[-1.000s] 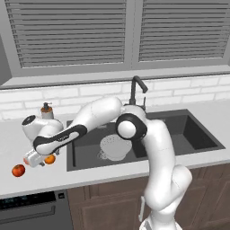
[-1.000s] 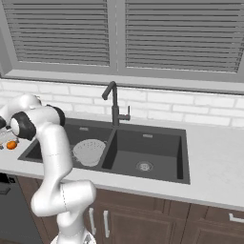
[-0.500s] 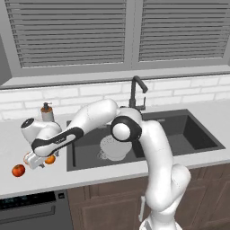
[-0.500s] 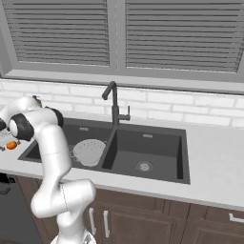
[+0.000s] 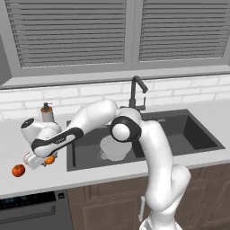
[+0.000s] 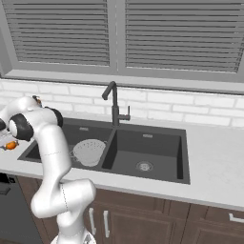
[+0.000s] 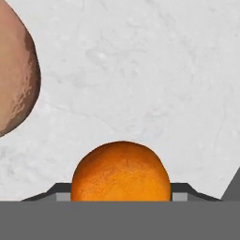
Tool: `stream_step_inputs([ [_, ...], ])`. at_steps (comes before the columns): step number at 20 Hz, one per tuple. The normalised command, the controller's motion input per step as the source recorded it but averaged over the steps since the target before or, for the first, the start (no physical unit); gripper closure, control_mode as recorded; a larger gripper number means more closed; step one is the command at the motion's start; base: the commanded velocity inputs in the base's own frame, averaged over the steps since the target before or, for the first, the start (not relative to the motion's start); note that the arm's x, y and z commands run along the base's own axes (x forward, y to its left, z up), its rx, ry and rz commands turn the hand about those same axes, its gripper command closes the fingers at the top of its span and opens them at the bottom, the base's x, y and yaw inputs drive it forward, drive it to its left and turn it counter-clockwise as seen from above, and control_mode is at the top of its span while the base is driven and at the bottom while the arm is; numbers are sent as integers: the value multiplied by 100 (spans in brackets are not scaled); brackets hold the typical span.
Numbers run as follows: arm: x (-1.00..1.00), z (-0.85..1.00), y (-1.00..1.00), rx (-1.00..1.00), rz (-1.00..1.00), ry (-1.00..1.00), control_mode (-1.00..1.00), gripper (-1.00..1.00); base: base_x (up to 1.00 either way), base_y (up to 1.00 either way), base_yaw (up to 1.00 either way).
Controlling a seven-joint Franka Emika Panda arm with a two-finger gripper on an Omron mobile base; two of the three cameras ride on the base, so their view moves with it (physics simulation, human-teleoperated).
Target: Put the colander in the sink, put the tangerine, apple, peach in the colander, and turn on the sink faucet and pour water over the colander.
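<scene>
Since the earlier frames the arm has sunk lower over the left end of the table, bringing the pincer (image 5: 39,160) down around the tangerine (image 5: 49,159). In the hand view the tangerine (image 7: 121,171) sits squarely between the two finger tips (image 7: 186,191), which stand close at its sides; whether they press on it yet cannot be told, so the pincer reads as closing rather than clamped.

The tangerine rests on the pale table (image 7: 140,70), just left of the sink (image 5: 85,155). The apple (image 5: 18,170) lies further left, well apart from the pincer, and the peach (image 7: 14,75) fills the upper left corner of the hand view, near but not touching the tangerine. The colander (image 6: 89,152) already sits in the left basin.

The tangerine will probably handle as a light, slightly yielding ball with a dimpled skin that gives fair friction. Being round, it may roll or squirt out if pinched off-centre, and a hard squeeze could bruise it. The best hold looks to be across its widest part, finger tips on opposite sides, which is how they stand now.

It is near enough a sphere that no long axis or pointing direction shows; any stem end is hidden, so approach angle should matter little.
</scene>
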Motion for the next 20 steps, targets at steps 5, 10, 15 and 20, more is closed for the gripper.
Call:
stream_step_inputs([
  [5, -3, -1, -30, 0, 0, -2, -100, 100, 0, 0, 0],
  [10, -3, 24, -72, 0, -8, -12, -100, 100, 0, 0, 0],
  [15, 4, 52, -100, 5, -21, -6, -100, 100, 0, 0, 0],
  [20, 39, 34, -100, 11, -28, 0, -100, 100, 0, 0, 0],
])
